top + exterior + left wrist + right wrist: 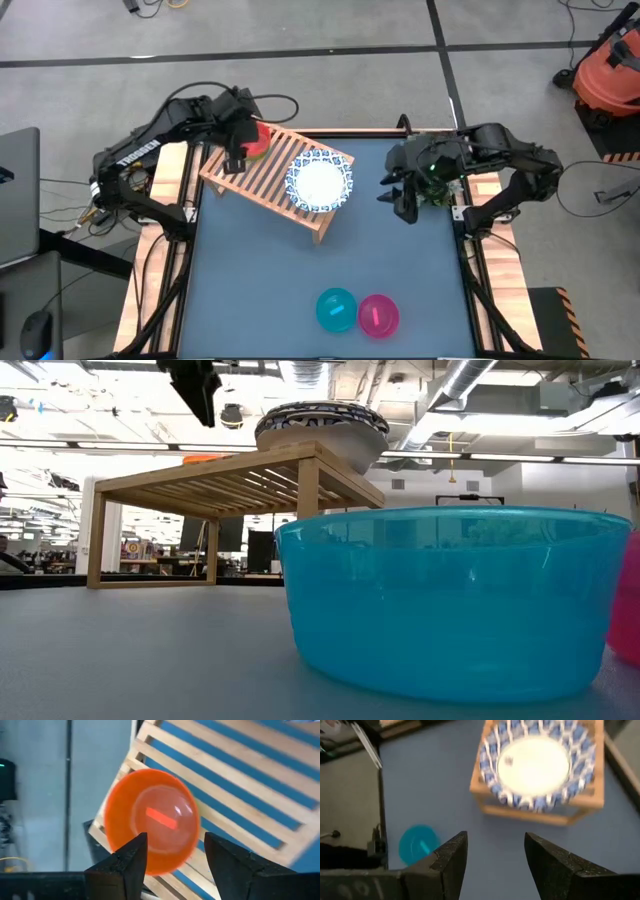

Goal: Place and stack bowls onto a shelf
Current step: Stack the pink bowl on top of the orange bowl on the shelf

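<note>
A red bowl (259, 139) sat on the slatted top of the wooden shelf (262, 176), near the shelf's far-left corner by the high view. In the left wrist view the bowl (150, 820) lay open side up on the slats (240, 775), with the two dark fingers (125, 862) of the left gripper (237, 158) standing apart on either side of its near rim; the jaws were parted and no finger could be seen touching the bowl.

On the shelf's other end rested a wide white bowl with a blue patterned rim (320, 181), its edge reaching past the shelf's side. From the low view this patterned bowl (322, 430) sat at the shelf's near corner, above the leg (308, 495).

Well apart from the shelf, at the near edge of the blue tabletop (250, 290), a teal bowl (336, 309) and a magenta bowl (378, 314) stood side by side, just touching or nearly so. The teal bowl (450, 595) filled much of the right half of the low view.

The right gripper (400, 200) hung over the tabletop to the right of the shelf, its jaws wide and holding nothing; its wrist view looked past its fingers (447, 860) at the patterned bowl (537, 765) and the teal bowl (419, 843).
</note>
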You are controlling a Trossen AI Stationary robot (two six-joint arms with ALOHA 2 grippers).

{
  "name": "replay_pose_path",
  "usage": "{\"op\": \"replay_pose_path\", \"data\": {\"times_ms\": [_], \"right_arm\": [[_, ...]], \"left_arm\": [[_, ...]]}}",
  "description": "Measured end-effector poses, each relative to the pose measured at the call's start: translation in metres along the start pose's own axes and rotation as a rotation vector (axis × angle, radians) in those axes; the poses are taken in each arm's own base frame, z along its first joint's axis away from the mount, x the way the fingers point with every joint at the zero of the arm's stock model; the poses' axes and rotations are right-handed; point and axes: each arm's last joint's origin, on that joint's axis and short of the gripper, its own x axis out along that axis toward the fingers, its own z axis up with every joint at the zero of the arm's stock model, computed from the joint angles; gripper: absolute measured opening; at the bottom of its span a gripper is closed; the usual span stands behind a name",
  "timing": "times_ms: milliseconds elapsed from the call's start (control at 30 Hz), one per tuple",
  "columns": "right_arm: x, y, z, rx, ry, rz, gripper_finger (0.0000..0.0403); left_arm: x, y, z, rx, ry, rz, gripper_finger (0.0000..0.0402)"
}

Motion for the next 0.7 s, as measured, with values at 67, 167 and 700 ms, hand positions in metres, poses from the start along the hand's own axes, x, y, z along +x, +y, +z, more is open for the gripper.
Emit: {"op": "replay_pose_path", "data": {"times_ms": [67,167,700], "right_arm": [[0.011,0.005,-0.008,0.027,0.054,-0.012,0.0224],[0.032,0.016,-0.023,0.042,0.139,-0.044,0.0224],[0.115,0.076,-0.105,0.178,0.267,0.016,0.0224]], "left_arm": [[-0.007,0.0,-0.001,-0.021,-0.006,-0.031,0.0183],[-0.013,0.001,-0.002,-0.068,-0.02,-0.062,0.0183],[-0.024,-0.021,0.018,-0.134,-0.249,-0.351,0.0182]]}}
